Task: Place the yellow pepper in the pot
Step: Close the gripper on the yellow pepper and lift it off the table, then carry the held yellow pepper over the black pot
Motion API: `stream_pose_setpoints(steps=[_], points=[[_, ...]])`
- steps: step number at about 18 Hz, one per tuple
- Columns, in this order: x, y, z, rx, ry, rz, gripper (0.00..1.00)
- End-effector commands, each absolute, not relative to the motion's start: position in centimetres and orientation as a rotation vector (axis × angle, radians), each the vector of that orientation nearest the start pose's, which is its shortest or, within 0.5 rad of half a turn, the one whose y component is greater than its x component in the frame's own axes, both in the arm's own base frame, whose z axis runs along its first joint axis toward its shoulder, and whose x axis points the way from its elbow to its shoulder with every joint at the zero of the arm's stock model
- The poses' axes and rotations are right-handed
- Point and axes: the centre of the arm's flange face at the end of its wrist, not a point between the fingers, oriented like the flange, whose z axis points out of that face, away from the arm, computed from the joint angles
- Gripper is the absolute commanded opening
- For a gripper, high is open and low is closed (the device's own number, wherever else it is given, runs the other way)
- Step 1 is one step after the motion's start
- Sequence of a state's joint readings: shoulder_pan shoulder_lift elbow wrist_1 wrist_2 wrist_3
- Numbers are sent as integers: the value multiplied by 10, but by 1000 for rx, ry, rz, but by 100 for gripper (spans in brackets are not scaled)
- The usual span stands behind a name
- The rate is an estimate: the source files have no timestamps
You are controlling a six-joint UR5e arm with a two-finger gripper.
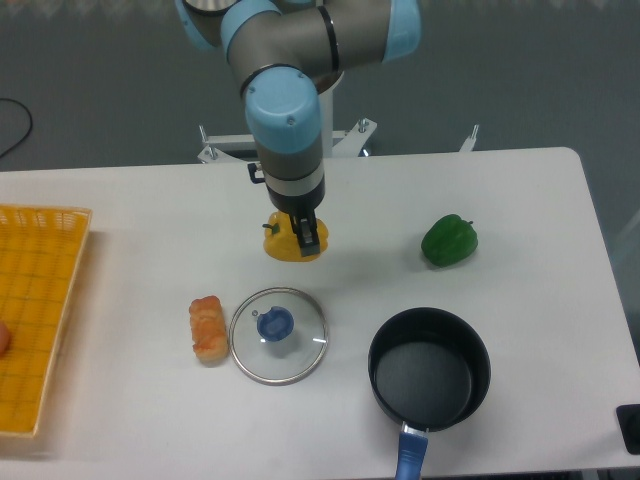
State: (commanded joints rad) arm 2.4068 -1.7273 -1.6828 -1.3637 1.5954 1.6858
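My gripper (pixel 305 234) is at the yellow pepper (pixel 285 246), fingers to either side of it; whether they press it I cannot tell. The pot (pixel 430 368) sits on the table (pixel 520 200), well away toward the front edge.

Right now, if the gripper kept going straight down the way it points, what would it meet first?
Either the yellow pepper or, if the fingers already hold it, the table beneath. The gripper points down at the table and its fingers already overlap the pepper in this view. Whether the fingers already touch it cannot be told.
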Motion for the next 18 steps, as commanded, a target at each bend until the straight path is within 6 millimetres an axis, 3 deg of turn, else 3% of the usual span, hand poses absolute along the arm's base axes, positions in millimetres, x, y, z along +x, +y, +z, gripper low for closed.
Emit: stream_pose_setpoints(steps=[5, 10, 18], points=[[-321, 450, 377, -2885, 1274, -77, 52], [-346, 433, 387, -2866, 1147, -74, 52], [-391, 431, 404, -2899, 1021, 17, 52]])
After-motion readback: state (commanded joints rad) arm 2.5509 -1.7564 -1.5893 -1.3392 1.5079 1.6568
